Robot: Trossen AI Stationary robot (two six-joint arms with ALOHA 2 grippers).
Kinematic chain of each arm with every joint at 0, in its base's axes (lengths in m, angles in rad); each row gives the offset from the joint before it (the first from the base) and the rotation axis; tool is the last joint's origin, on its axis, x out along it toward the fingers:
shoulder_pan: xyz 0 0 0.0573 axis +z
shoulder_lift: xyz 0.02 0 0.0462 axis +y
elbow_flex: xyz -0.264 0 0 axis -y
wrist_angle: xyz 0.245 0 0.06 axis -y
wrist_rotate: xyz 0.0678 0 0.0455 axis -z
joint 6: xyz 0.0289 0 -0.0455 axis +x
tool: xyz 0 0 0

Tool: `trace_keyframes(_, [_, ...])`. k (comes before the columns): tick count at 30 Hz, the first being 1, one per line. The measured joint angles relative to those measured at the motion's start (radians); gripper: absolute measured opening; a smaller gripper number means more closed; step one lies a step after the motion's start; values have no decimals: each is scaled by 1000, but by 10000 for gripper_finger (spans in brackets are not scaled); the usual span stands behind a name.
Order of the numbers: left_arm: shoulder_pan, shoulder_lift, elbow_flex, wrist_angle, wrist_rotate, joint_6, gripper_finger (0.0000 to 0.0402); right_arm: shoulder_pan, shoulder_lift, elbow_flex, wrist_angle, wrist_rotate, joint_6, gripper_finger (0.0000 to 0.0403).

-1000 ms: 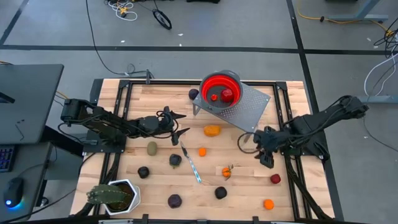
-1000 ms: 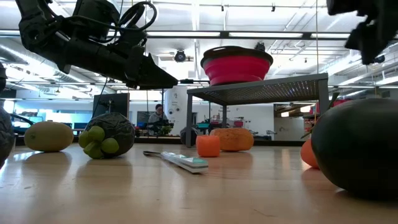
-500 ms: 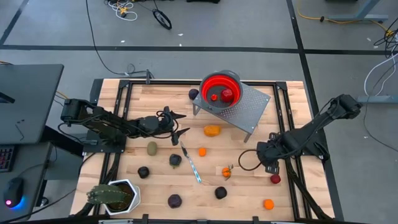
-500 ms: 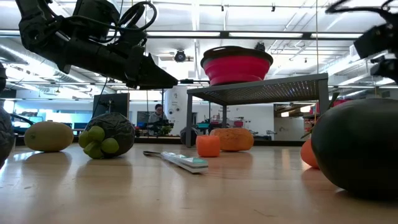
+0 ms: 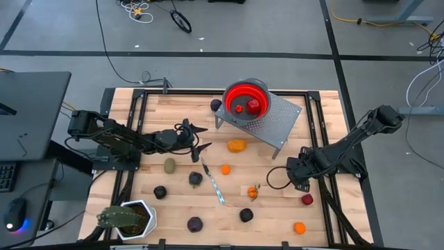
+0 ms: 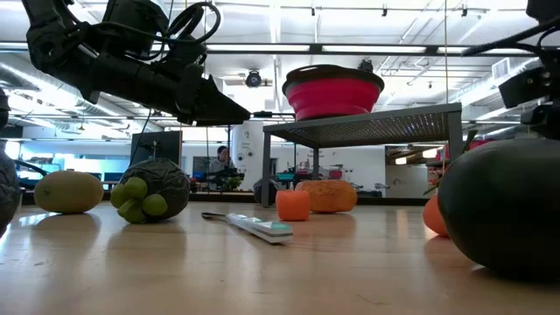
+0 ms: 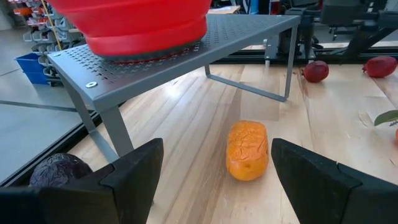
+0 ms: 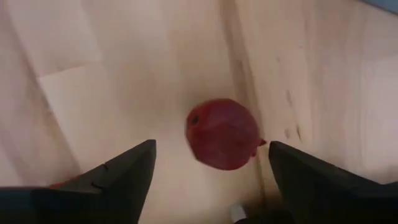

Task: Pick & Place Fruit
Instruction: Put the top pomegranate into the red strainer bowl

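From overhead I see the red bowl point(image 5: 245, 101) on the metal stand point(image 5: 270, 119), two red fruits inside; my right gripper point(image 5: 300, 182) hangs to the right of the stand, just above a red fruit point(image 5: 306, 200) on the table point(image 5: 180, 101). Left gripper point(image 5: 200, 139) waits left of the stand.

Left wrist: jaws spread, empty, an orange fruit point(image 7: 247, 150) beyond them beside the stand.

Right wrist: jaws wide apart, holding nothing, the red fruit between them on the wood.
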Motion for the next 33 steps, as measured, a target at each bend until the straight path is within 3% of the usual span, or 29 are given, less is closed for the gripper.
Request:
trace_keyframes(7, [84,-6,12,30,221,1,306,0,0,-71,117,16,58,334])
trace_keyframes(16, [87,-2,13,40,220,50,306,0,0,-142,155,-22,140,334])
trace_keyframes(26, [87,-2,13,42,221,146,306,0,0,-169,248,16,193,333])
trace_keyframes(33, [87,-2,13,42,221,153,306,0,0,-169,259,12,227,287])
